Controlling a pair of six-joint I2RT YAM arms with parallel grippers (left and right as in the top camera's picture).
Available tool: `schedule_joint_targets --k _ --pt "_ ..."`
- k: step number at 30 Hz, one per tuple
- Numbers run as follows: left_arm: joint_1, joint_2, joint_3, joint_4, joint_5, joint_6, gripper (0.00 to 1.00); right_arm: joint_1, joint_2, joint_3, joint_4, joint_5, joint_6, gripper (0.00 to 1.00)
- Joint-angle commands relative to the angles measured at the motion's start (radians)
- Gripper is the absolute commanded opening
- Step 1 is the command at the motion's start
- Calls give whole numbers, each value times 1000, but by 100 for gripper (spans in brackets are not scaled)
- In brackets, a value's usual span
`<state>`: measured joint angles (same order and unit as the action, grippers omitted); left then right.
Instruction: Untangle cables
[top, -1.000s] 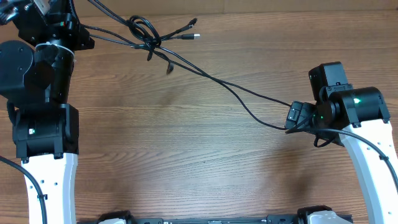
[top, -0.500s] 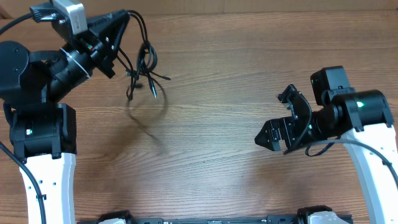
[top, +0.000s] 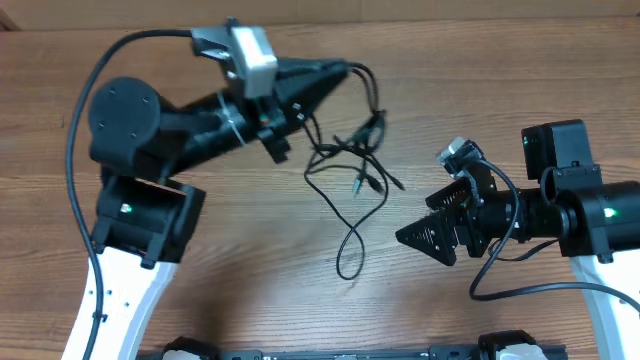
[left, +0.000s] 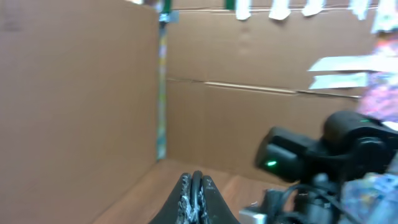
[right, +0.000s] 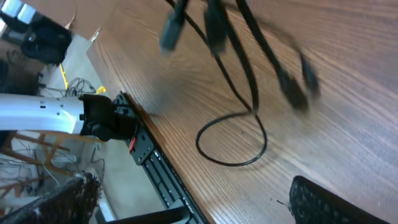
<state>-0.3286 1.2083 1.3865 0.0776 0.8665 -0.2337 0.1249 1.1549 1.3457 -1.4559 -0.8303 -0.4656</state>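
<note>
Now, left hand (top: 345, 70): closed, its two fingers (left: 194, 190) pressed flat together in the left wrist view; seen from overhead it pinches a strand at the top of the cables, far of the desk's middle.
Right hand (top: 415, 220): open wide and holding nothing, pointing left at the near right of the desk; only its two dark fingers (right: 323, 202) show at the bottom corners of the right wrist view, well apart from each other.
Cables (top: 350, 150): thin black cords in one loose tangle, hanging from the left hand near the centre of the desk, between the two hands.
Upper part of the cables: a strand arcs out of the left fingertips to the right, then drops into a small knot of crossing cords.
Plug ends (top: 365, 182): several short ends dangle below the knot; in the right wrist view they are blurred.
Loop (top: 350, 250): one long strand runs down from the tangle and curls into a closed loop lying on the wood, left of the right hand and not touching it.
Desk (top: 500, 80): brown wood grain.
Cardboard wall (left: 74, 93): plain brown panels behind the desk, seen from the left wrist.
Right arm (top: 590, 215): black housing with a small green light on it.
</note>
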Motion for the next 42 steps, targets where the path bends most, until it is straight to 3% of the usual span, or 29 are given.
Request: schedule_joint_targets --k 1,9,13,22,29,37,40,42 --pt "-76 -4 32 18 -40 -6 4 -2 -15 -3 12 -35 -41 94" --pt "-264 -2 32 44 -190 -14 4 -2 -15 -3 26 -143 -138 93" --pt "-312 -2 32 62 -193 -17 4 -2 -15 -3 49 -122 -138 93" --pt "-353 -1 32 85 -197 -92 4 -2 -14 -4 85 -93 -138 94" --pt "-355 47 32 98 -206 -97 4 -2 -14 -4 69 -271 -220 94" --pt "-356 67 32 190 -253 -156 4 -2 -14 -4 60 -313 -220 92" --pt "-356 67 32 280 -252 -240 4 -2 -14 -4 100 -311 -220 92" --pt "-355 67 32 290 -237 -246 4 -2 -14 -4 167 -219 -215 90"
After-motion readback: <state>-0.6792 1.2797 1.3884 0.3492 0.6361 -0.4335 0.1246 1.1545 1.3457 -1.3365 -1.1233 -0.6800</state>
